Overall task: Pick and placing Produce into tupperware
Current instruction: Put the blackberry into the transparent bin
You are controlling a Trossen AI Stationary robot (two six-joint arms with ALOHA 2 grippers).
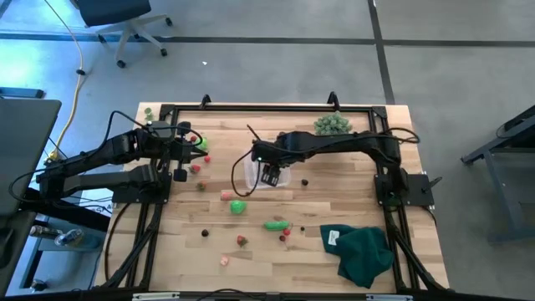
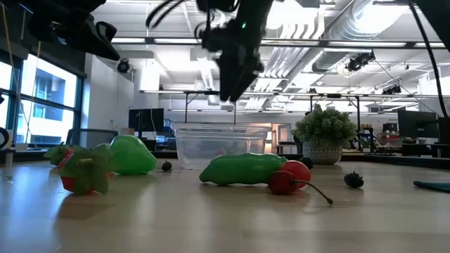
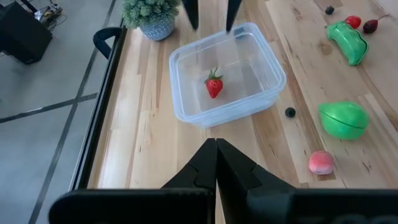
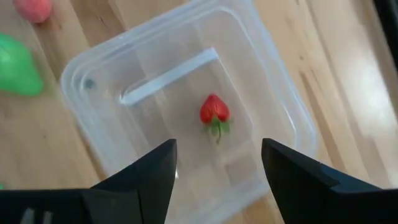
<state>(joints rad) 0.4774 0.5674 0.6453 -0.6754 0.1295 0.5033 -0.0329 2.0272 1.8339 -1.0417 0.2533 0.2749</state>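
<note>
High view: the right arm reaches across the table from its base at the right edge, and the right gripper (image 1: 269, 174) hangs over the tupperware (image 1: 253, 177) near the table's centre. The left arm lies folded along the left edge, with the left gripper (image 1: 180, 176) well apart from the container. Loose produce (image 1: 239, 206) is scattered over the nearer half of the table, and a dark green cloth (image 1: 364, 255) lies at the near right corner.

Low view: the right gripper is raised above the container rim, not touching it.

Left wrist view: the left fingers (image 3: 214, 163) are pressed together, empty. A strawberry (image 3: 213, 84) lies inside the container.

Right wrist view: the right fingers (image 4: 152, 171) are spread wide, holding nothing, directly above the strawberry.
</note>
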